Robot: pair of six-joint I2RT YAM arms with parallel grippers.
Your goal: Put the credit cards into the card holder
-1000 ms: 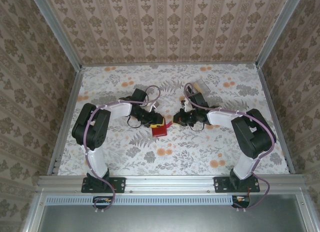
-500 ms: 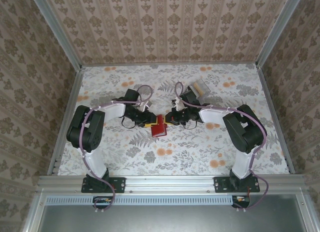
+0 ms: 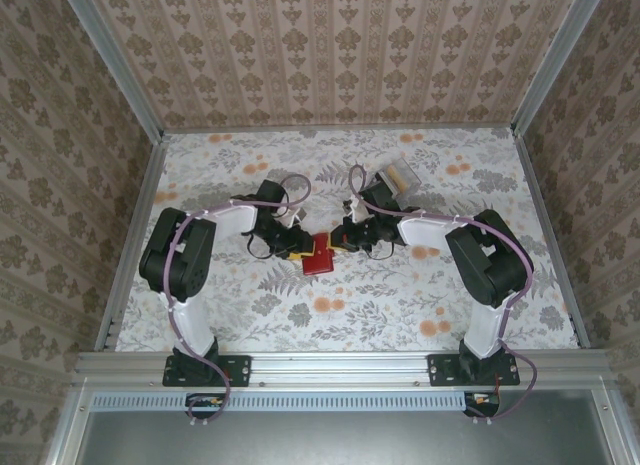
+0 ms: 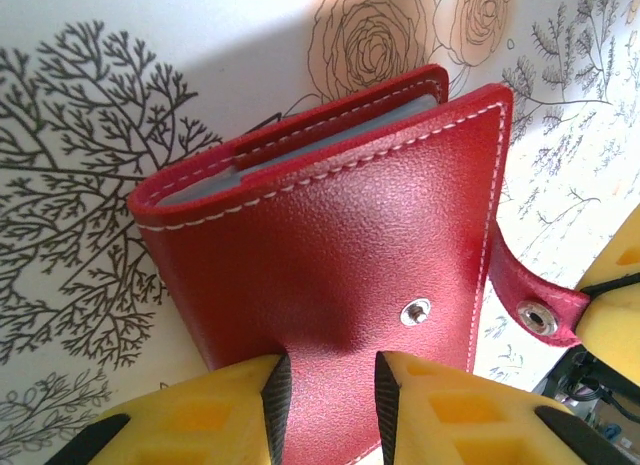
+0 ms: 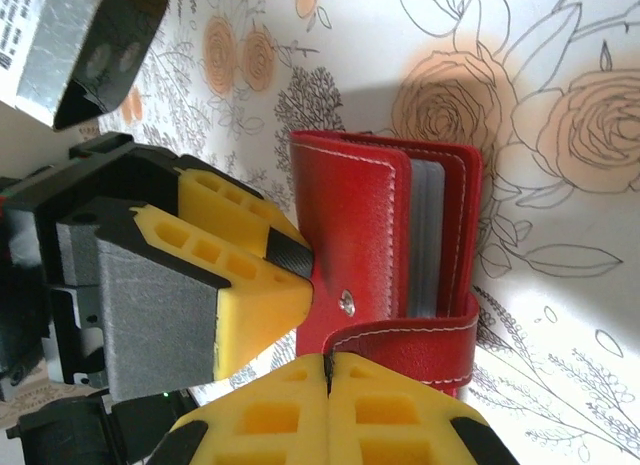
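Two tools share the red card holder (image 3: 320, 257) at the counter (image 3: 400, 305) centre: left tool (image 4: 330, 390), at its 9 o'clock, rests its parted fingers on the seemingly light, floppy cover (image 4: 330, 235); right tool (image 5: 328, 370), at 3 o'clock, is clamped on the snap tab (image 5: 400, 340).

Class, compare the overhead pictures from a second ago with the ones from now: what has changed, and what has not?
The right gripper swung left, close up to the red card holder, still shut on its tab. The left gripper closed a little on the card holder. The card holder and the clear box stayed where they were.
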